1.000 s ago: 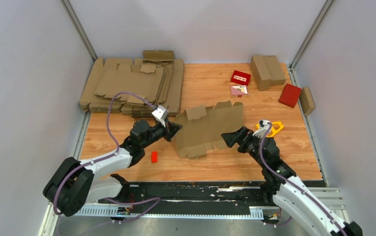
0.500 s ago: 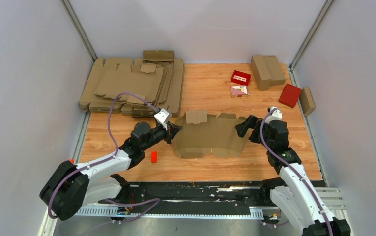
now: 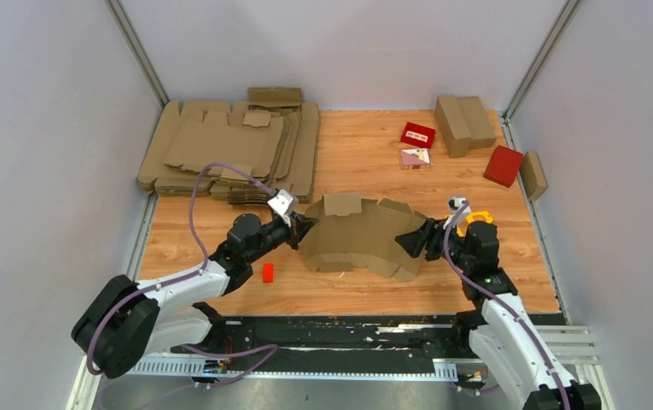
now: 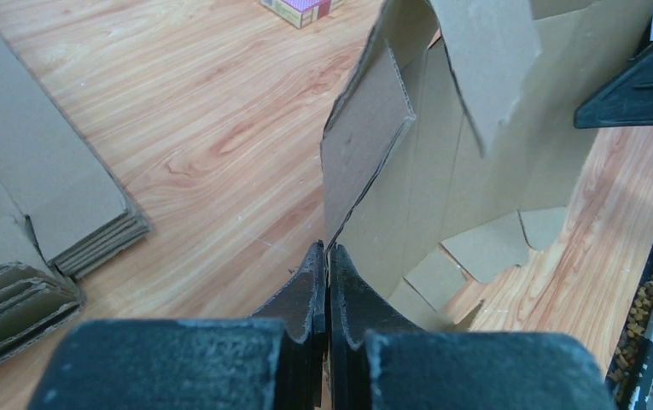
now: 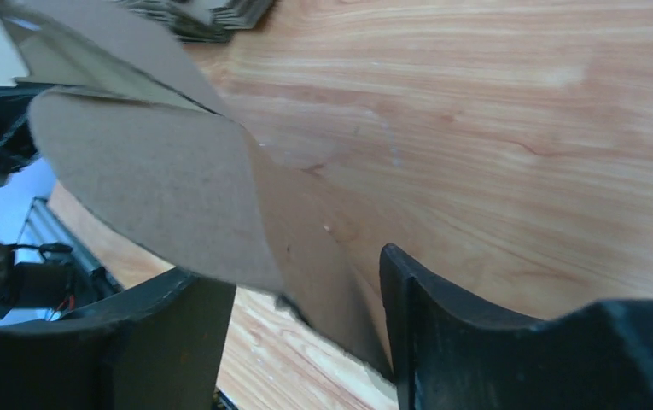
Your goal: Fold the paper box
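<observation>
The paper box (image 3: 358,241) is a brown cardboard blank, bowed and partly raised at mid-table between my two grippers. My left gripper (image 3: 303,227) is shut on the blank's left edge; in the left wrist view (image 4: 327,253) the thin cardboard edge (image 4: 365,145) rises from between the closed jaws. My right gripper (image 3: 411,240) is open at the blank's right edge. In the right wrist view (image 5: 301,295) a curved flap of the blank (image 5: 160,188) sits between the spread jaws and leans on the right finger (image 5: 442,316).
A stack of flat cardboard blanks (image 3: 229,149) lies at the back left. Folded brown boxes (image 3: 463,124) and small red boxes (image 3: 417,135) sit at the back right. A yellow frame (image 3: 476,219) lies behind my right wrist. A small red block (image 3: 267,272) lies near my left arm.
My right gripper has stayed close to the blank's right edge. The blank has sagged lower and bowed more. My left gripper has held its grip in place.
</observation>
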Robot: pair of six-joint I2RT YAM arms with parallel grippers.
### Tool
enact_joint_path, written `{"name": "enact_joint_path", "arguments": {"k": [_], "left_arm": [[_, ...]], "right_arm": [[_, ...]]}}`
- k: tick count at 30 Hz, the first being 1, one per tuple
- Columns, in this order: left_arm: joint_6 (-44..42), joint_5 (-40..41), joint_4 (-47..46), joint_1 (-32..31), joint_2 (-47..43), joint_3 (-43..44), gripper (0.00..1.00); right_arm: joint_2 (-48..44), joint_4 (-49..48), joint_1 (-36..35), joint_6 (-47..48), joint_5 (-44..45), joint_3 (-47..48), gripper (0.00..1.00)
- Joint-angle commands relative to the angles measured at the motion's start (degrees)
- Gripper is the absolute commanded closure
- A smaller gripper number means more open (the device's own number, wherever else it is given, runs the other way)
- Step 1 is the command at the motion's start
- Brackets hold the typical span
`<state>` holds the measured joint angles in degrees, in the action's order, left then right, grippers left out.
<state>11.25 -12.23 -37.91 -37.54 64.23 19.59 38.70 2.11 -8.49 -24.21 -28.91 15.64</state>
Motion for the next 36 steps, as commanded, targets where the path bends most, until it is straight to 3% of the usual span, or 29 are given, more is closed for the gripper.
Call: {"name": "enact_joint_path", "arguments": {"k": [1,12,15,21,24,29,36], "left_arm": [[3.20,-1.04,-8.93,-0.41,2.53,-1.71,1.00],[3.96,1.92,-13.01,-0.34,5.29,-3.07,1.00],[4.37,3.04,-14.21,-0.34,5.34,-3.61,1.00],[6.87,4.85,-18.82,-1.48,7.47,-4.80,1.00],[7.04,5.20,-19.57,-1.99,7.97,-4.63,1.00],[6.68,6.13,-18.25,-2.08,6.76,-4.73,1.00],[8.90,7.86,-17.04,-2.04,6.45,-4.50,0.95]], "right_arm": [[-2.74,-8.98,-1.43,-1.86,-9.33,-1.57,0.42],[0.56,-9.04,-10.92,-0.50,-3.57,-1.73,0.46],[3.22,-13.15,-12.15,-1.55,-4.50,-3.30,0.44],[8.30,-14.37,-20.60,0.59,0.76,-1.43,0.43],[9.23,-11.39,-23.59,2.45,4.39,0.98,0.49],[7.56,-10.13,-23.87,3.79,4.43,1.65,0.68],[1.48,-8.65,-23.92,6.11,3.02,1.28,0.77]]}}
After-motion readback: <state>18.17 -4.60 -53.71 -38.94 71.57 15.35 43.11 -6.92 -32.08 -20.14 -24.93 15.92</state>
